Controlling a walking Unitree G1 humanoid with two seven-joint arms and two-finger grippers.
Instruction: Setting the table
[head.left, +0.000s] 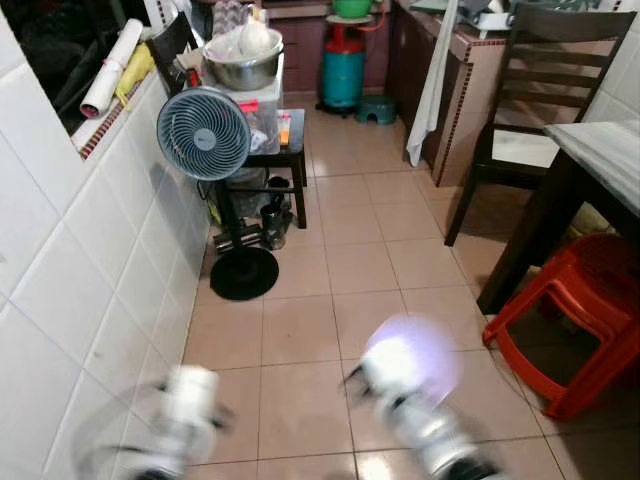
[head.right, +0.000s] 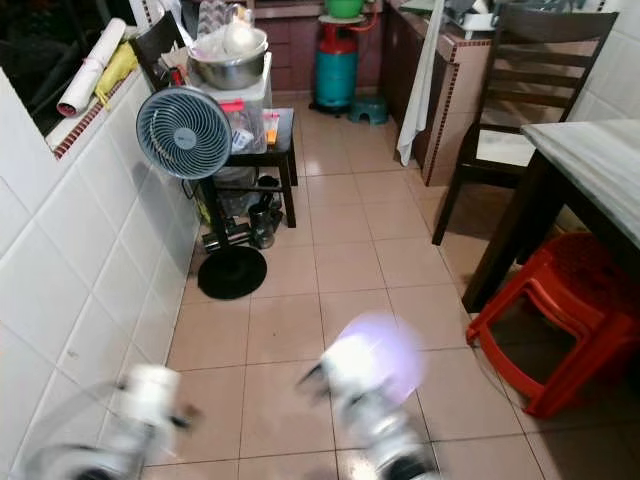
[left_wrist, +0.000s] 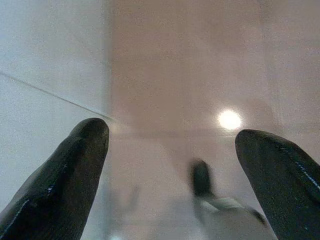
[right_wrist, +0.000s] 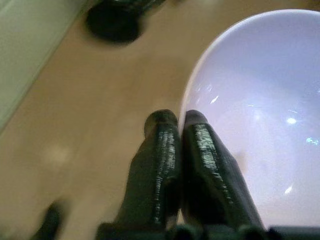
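Observation:
A pale lilac bowl (head.left: 412, 357) hangs low over the tiled floor, blurred by motion. My right gripper (right_wrist: 176, 120) is shut on the bowl's rim (right_wrist: 187, 100), one finger inside and one outside. My left gripper (left_wrist: 170, 145) is open with nothing between its fingers, pointing down at the floor by the white tiled wall; its blurred arm (head.left: 185, 405) shows at lower left. The dining table (head.left: 610, 155) with a marble-look top stands at the right edge.
A standing fan (head.left: 204, 133) and a small dark table (head.left: 285, 155) with a metal basin (head.left: 243, 65) stand ahead left by the wall. A red plastic stool (head.left: 580, 310) sits under the dining table, a dark wooden chair (head.left: 530, 110) behind it. A teal gas cylinder (head.left: 343, 70) stands at the far end.

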